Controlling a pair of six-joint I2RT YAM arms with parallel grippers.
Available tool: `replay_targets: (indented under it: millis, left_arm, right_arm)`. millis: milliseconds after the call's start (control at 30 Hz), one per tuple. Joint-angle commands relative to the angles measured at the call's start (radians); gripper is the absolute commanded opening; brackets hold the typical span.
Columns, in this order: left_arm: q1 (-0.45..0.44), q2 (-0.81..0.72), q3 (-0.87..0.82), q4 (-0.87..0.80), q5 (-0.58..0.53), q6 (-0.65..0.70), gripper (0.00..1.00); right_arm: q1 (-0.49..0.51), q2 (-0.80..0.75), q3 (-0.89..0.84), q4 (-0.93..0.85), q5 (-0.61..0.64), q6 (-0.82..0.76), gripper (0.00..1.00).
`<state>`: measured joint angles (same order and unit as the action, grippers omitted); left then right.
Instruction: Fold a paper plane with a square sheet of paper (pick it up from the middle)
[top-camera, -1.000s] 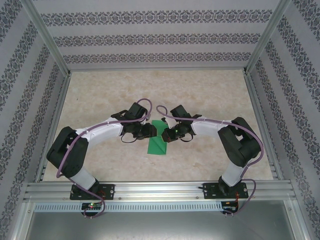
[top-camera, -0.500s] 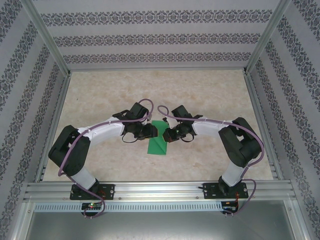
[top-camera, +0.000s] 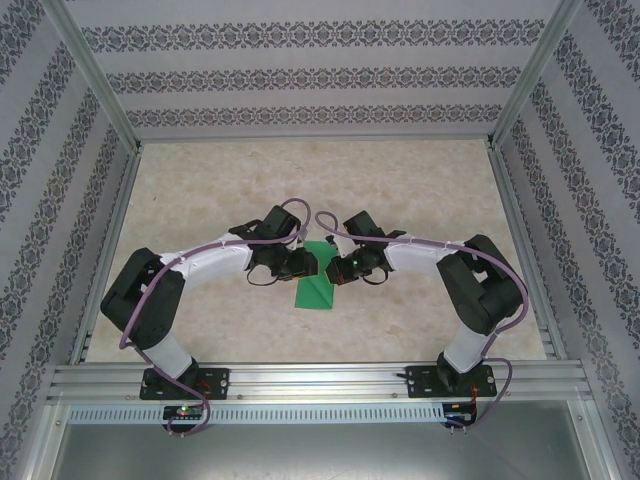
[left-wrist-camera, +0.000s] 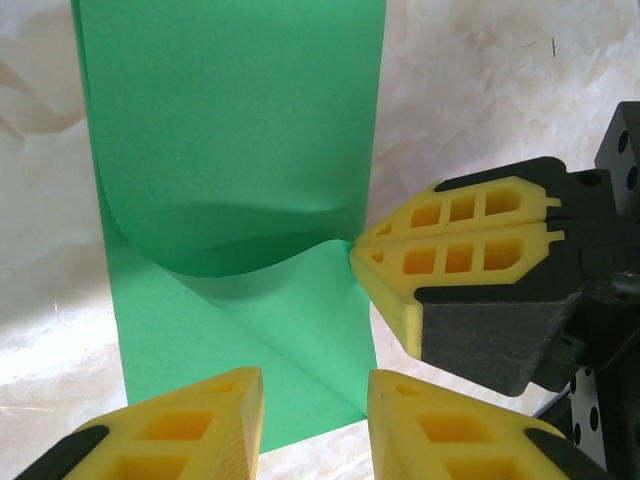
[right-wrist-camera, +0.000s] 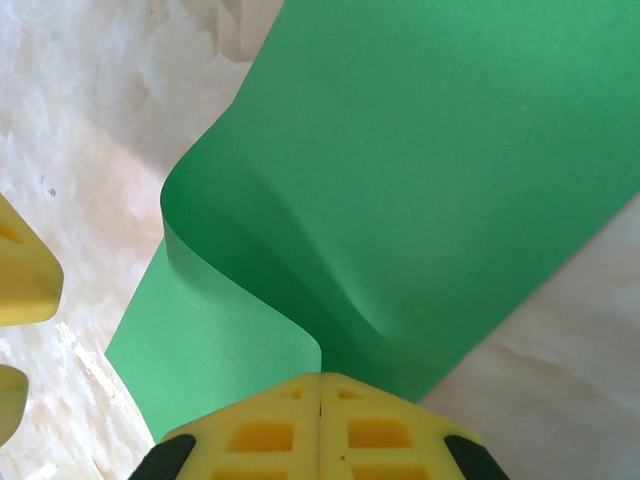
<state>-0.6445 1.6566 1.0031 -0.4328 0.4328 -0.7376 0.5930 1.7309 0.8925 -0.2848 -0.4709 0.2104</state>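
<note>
Edged in from 9 o'clock, the left gripper (left-wrist-camera: 312, 405) is held apart over the paper (left-wrist-camera: 230, 120), its flap (right-wrist-camera: 260, 250) pinched at 3 o'clock by the right gripper (right-wrist-camera: 320, 385) for creasing.

left arm (top-camera: 205, 265): shifted rightward | left fingers (left-wrist-camera: 190, 425): nearer green paper (top-camera: 316, 292)

My table (top-camera: 400, 180) is a pale beige slab with a marbled pattern, walled in on the left, right and far sides. On it, about midway between left and right, lies the green sheet of paper (top-camera: 316, 285), folded to a narrow strip. Most of it rests flat; one layer curls up off the surface.
</note>
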Motion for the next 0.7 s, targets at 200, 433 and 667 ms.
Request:
replay_targets:
  millis: [200, 433, 667]
  left_arm:
    - [-0.02, 0.017, 0.031, 0.009, 0.007, 0.008, 0.34]
    - [-0.021, 0.03, 0.029, 0.04, 0.004, -0.01, 0.3]
    - [-0.021, 0.048, 0.025, 0.08, 0.004, -0.04, 0.25]
  right_arm:
    - [-0.007, -0.015, -0.01, -0.002, 0.025, 0.001, 0.06]
    - [-0.005, -0.007, -0.018, 0.019, 0.018, 0.017, 0.05]
    - [-0.002, -0.007, -0.024, 0.03, 0.025, 0.025, 0.05]
